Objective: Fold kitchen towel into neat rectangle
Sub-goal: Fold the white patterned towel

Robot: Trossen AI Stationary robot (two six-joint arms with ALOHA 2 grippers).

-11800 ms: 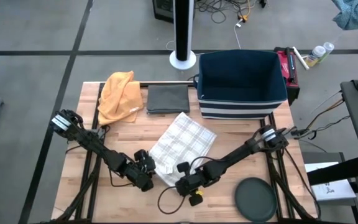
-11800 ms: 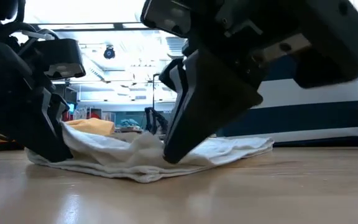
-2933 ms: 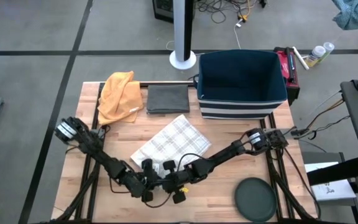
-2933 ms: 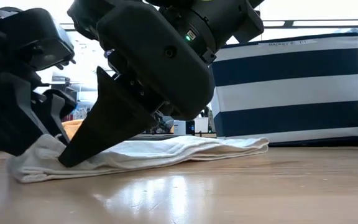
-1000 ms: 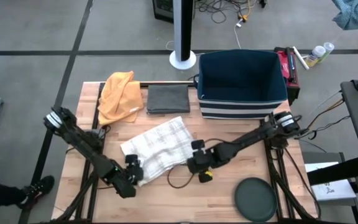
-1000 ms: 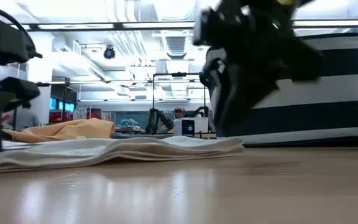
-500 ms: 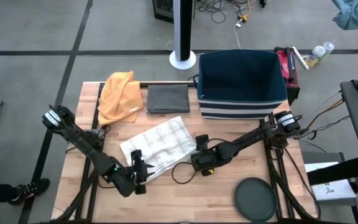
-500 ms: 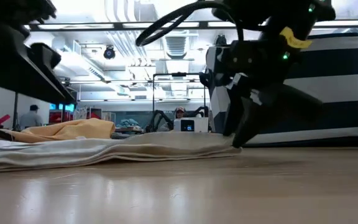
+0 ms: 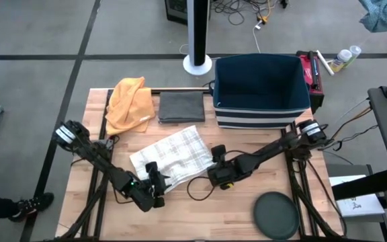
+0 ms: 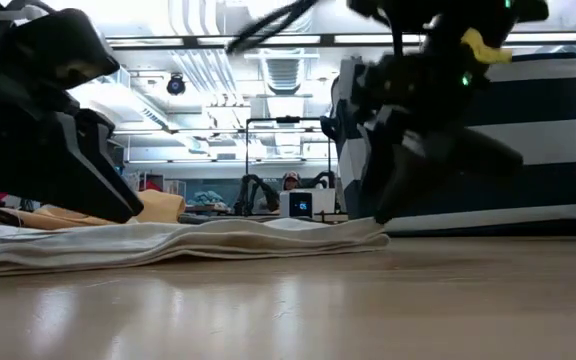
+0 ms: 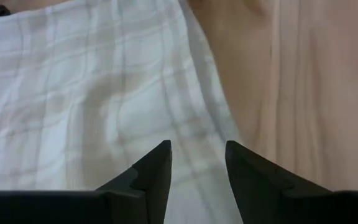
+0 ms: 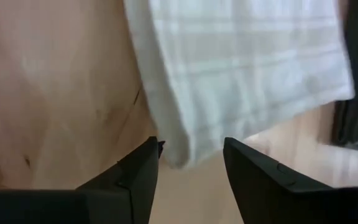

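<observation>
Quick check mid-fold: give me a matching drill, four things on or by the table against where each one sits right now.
Things:
1. plaid towel
2. orange cloth
3. striped bin
4. dark round plate

Places:
A. far right of the table
B. near right corner
C. far left corner
D. middle of the table, between both pincers

The left pincer and right pincer stand open at the towel's opposite ends.

Pairs: 1-D, 2-C, 3-A, 4-B
</observation>
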